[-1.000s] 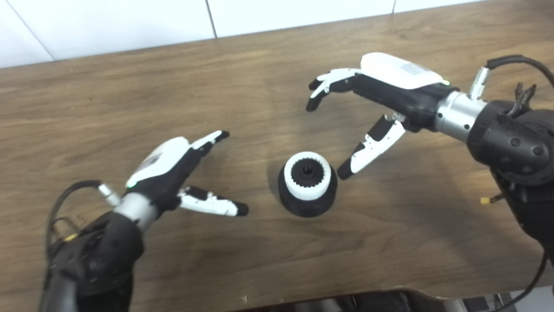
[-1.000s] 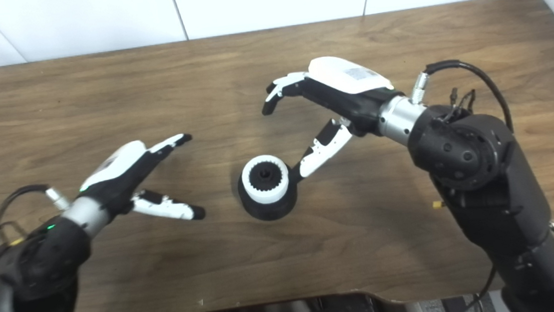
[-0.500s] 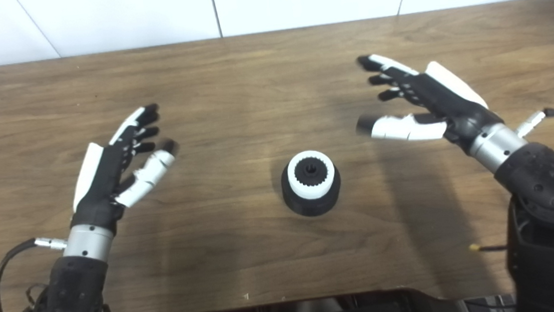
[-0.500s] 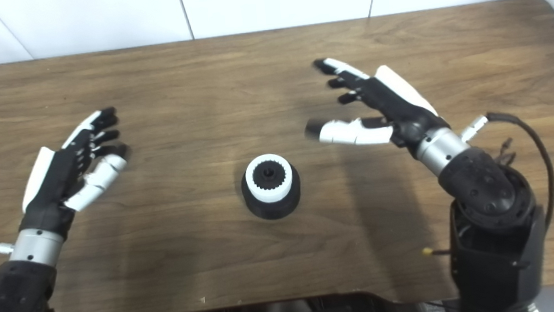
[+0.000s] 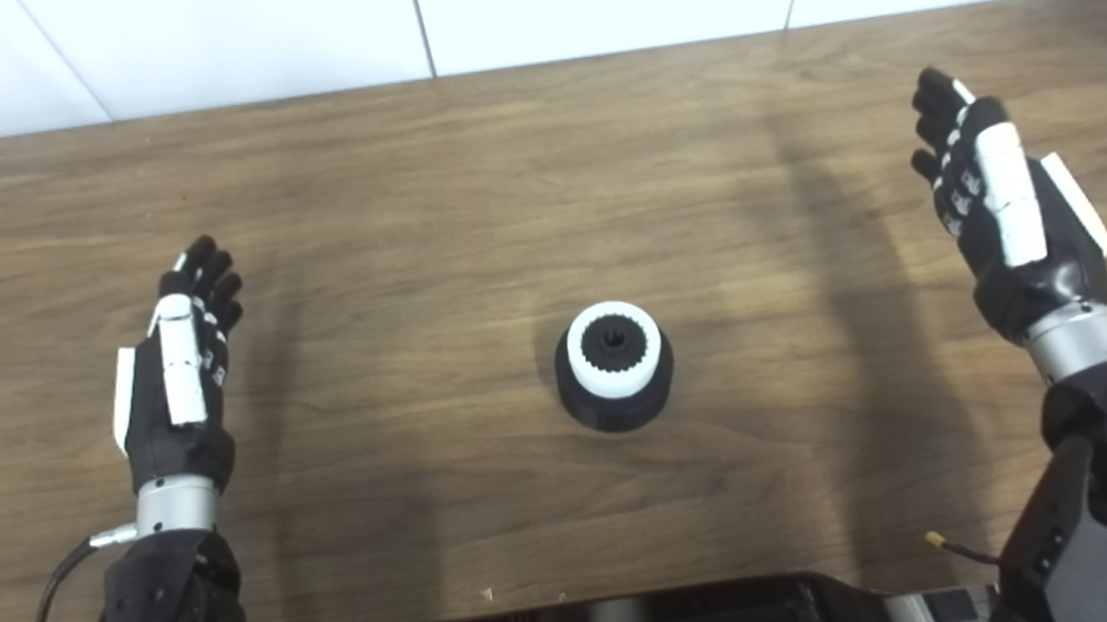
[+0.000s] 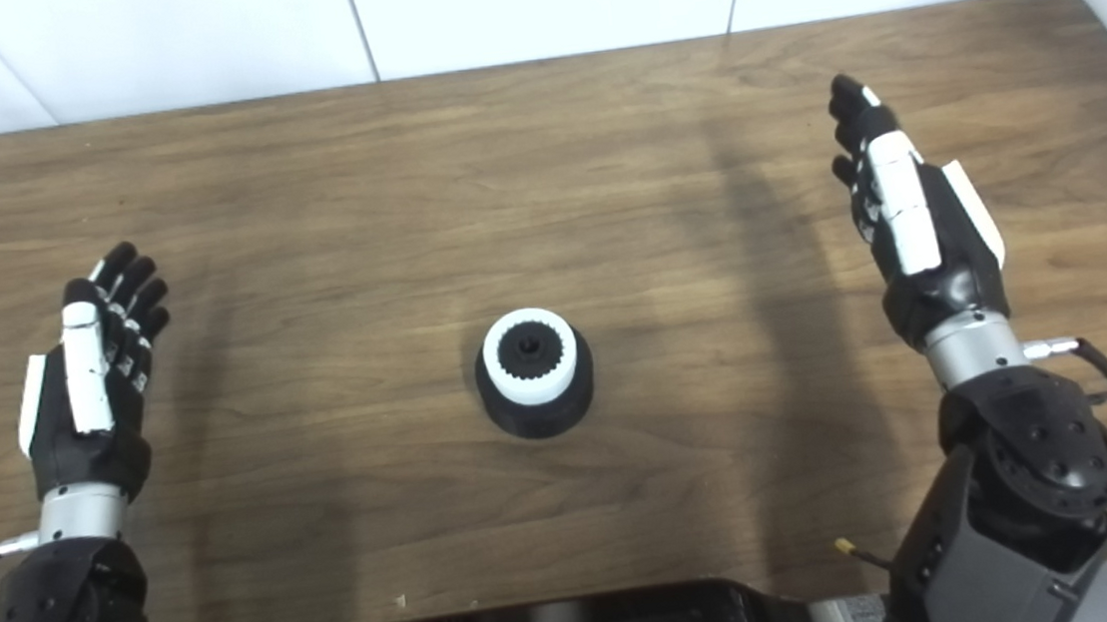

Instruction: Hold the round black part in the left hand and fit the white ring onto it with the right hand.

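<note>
Since the ring already sits on the part, little seems left.
Black part (image 5: 617, 401): mid-table (image 5: 464, 209), white ring (image 5: 613, 342) seated on top.
Left hand (image 5: 177, 384): well left of part, fingers straight, empty.
Right hand (image 5: 1006, 211): well right of part, fingers straight, empty.
Progress: fitting looks done.

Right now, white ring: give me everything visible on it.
The white ring is a matte, plastic-looking band, toothed on the inside, seated around the top of the round black part, which stands upright mid-table. A toothed black hub shows inside the ring's opening. It looks level and fully seated. Only the black part touches it; the left hand and right hand are open, well off to either side.
</note>
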### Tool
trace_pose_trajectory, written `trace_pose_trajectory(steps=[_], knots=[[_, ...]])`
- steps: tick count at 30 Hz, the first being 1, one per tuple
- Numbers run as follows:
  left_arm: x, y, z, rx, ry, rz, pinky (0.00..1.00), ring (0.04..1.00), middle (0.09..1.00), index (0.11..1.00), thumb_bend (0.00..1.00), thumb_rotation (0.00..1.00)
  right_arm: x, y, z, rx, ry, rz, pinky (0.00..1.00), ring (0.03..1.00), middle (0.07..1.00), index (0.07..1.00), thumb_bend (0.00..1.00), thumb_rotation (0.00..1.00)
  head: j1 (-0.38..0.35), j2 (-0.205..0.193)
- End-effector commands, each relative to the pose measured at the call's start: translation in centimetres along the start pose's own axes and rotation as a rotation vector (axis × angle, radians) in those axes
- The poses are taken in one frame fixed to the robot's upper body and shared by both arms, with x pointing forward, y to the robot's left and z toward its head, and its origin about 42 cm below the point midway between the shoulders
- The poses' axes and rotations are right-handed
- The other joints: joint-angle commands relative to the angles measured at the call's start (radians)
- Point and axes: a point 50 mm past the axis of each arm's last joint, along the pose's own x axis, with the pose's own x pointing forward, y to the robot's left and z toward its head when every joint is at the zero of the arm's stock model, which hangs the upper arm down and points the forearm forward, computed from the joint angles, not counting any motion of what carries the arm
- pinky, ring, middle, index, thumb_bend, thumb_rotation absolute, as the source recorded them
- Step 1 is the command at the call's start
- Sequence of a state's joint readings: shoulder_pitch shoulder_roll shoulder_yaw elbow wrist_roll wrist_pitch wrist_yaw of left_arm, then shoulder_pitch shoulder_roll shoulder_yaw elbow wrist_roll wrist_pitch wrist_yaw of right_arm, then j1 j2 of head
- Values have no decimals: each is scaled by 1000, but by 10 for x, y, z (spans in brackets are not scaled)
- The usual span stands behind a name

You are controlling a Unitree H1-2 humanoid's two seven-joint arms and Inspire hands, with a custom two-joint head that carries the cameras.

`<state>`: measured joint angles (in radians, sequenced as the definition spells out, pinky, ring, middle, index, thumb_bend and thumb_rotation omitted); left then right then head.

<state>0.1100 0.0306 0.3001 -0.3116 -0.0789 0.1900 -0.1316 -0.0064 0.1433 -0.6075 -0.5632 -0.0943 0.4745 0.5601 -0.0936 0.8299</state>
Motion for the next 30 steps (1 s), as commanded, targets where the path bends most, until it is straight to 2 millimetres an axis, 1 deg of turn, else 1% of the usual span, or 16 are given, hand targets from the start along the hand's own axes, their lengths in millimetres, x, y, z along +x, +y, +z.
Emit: trace_pose_trajectory(steps=[1, 5, 7, 9, 13, 14, 20, 24, 26, 30], knots=[[5, 7, 8, -11, -90, 12, 972, 929, 929, 924, 546, 974, -16, 16, -17, 127, 26, -10, 995, 999, 987, 966, 450, 1000, -1, 1], [5, 12, 5, -21, -119, 22, 953, 918, 928, 927, 529, 994, -18, 9, -25, 107, 27, 4, 1000, 1000, 999, 978, 503, 1000, -2, 0], [5, 15, 5, -25, -130, 30, 943, 924, 932, 930, 567, 964, -19, 7, -29, 107, 27, 11, 1000, 1000, 1000, 990, 519, 1000, -2, 0], [6, 16, 5, -31, -137, 33, 946, 932, 940, 936, 575, 951, -18, 5, -31, 112, 25, 13, 1000, 1000, 1000, 997, 535, 1000, -6, 0], [6, 15, 5, -27, -140, 41, 954, 934, 937, 935, 573, 934, -18, 4, -34, 127, 27, 21, 1000, 1000, 1000, 1000, 546, 1000, -40, 2], [6, 15, 6, -22, -136, 48, 950, 929, 933, 929, 570, 934, -18, 4, -34, 132, 28, 19, 1000, 1000, 1000, 1000, 551, 1000, -62, 5], [7, 18, 4, -31, -134, 61, 917, 902, 909, 909, 566, 895, -20, 10, -36, 154, 34, 13, 1000, 1000, 1000, 1000, 589, 1000, -100, 1], [10, 18, 3, -17, -130, 49, 930, 911, 906, 900, 589, 878, -21, 17, -34, 128, 16, 8, 995, 1000, 1000, 995, 578, 1000, -101, -3], [12, 16, 2, -16, -130, 42, 938, 911, 906, 895, 584, 880, -19, 18, -35, 125, 8, 8, 998, 1000, 1000, 994, 585, 1000, -102, -11], [14, 13, 0, -24, -135, 45, 905, 890, 890, 889, 554, 876, -17, 17, -36, 123, 3, 6, 1000, 1000, 1000, 997, 602, 1000, -98, -18]])
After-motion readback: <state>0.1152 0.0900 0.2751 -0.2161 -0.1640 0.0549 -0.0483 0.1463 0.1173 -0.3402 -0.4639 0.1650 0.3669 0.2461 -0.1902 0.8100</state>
